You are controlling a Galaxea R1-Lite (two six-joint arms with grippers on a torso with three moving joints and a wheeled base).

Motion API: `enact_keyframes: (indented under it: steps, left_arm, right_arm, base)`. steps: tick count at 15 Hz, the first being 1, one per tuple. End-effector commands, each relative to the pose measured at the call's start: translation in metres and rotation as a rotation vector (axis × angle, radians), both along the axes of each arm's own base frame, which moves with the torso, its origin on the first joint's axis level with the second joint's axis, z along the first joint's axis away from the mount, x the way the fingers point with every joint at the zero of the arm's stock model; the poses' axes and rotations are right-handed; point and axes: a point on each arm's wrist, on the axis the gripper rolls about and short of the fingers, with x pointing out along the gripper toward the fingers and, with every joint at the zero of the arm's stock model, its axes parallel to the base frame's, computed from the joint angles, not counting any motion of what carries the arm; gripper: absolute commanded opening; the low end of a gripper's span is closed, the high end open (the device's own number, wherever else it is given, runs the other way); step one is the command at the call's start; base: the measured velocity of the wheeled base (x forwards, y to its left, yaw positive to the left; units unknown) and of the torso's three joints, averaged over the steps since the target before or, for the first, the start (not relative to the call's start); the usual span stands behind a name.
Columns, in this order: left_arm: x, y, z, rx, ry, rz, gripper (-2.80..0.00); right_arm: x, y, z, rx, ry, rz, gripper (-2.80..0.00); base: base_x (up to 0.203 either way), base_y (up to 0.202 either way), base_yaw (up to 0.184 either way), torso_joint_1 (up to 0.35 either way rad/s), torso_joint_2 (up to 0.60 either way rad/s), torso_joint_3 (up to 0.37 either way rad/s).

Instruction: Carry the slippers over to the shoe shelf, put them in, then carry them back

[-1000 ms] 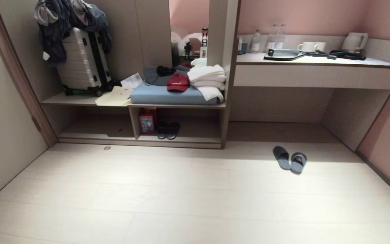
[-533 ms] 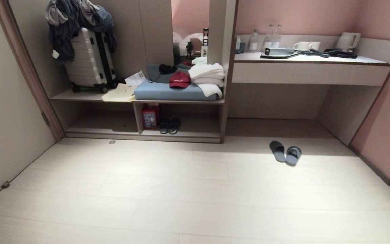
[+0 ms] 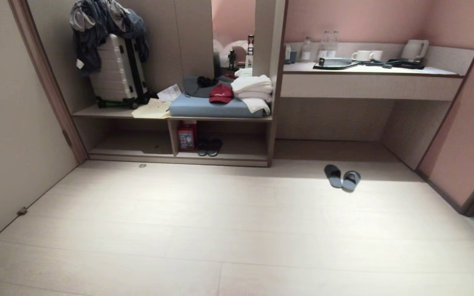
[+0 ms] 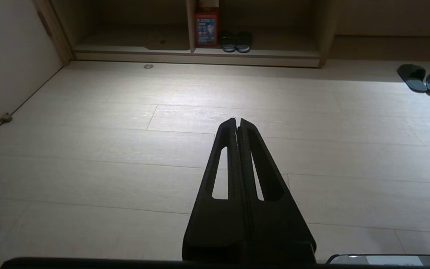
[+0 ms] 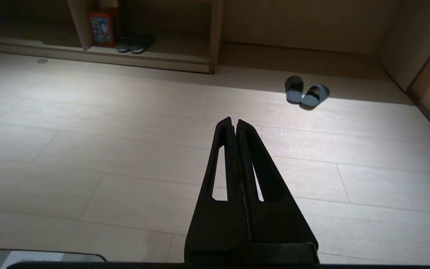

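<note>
The slippers [image 3: 342, 177] lie side by side on the floor [image 3: 237, 230] below the desk [image 3: 368, 70] — well apart from the shoe shelf [image 3: 228, 148]. Left pincer [image 4: 237, 121] and right pincer [image 5: 234, 121] — both fully closed, holding nothing, above bare floor.

A pair of slippers [image 3: 342, 176] lies side by side on the floor [image 3: 228, 230], out in front of the open space under the desk counter [image 3: 368, 72]. To their left stands the shoe shelf [image 3: 220, 158], split by an upright divider [image 3: 173, 137]. Just right of the divider, inside the shelf, sit a box [image 3: 187, 136] and a pair of dark shoes [image 3: 209, 146]. On the ledge above lie a cushion [image 3: 214, 109] with a cap [image 3: 220, 93] and what look like folded towels [image 3: 253, 92]. A suitcase [image 3: 118, 72] stands farther left, with clothes [image 3: 105, 24] draped on top.
</note>
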Motion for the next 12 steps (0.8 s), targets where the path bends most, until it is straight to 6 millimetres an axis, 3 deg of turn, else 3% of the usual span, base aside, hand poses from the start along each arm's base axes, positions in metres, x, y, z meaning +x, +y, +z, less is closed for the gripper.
enact_keyframes:
  steps: [1, 12]
  left_arm:
    - [0.0002, 0.0000, -0.0004, 0.000, 0.003, 0.000, -2.80]
    - [0.0002, 0.0000, -0.0004, 0.000, 0.003, 0.000, -2.80]
  right_arm:
    - [0.0001, 0.0000, -0.0001, -0.001, 0.002, 0.001, -2.80]
    - [0.0001, -0.0002, -0.0001, 0.000, 0.003, -0.006, -2.80]
  base:
    - [0.000, 0.000, 0.000, 0.000, 0.00, 0.000]
    - [0.000, 0.000, 0.000, 0.000, 0.00, 0.000]
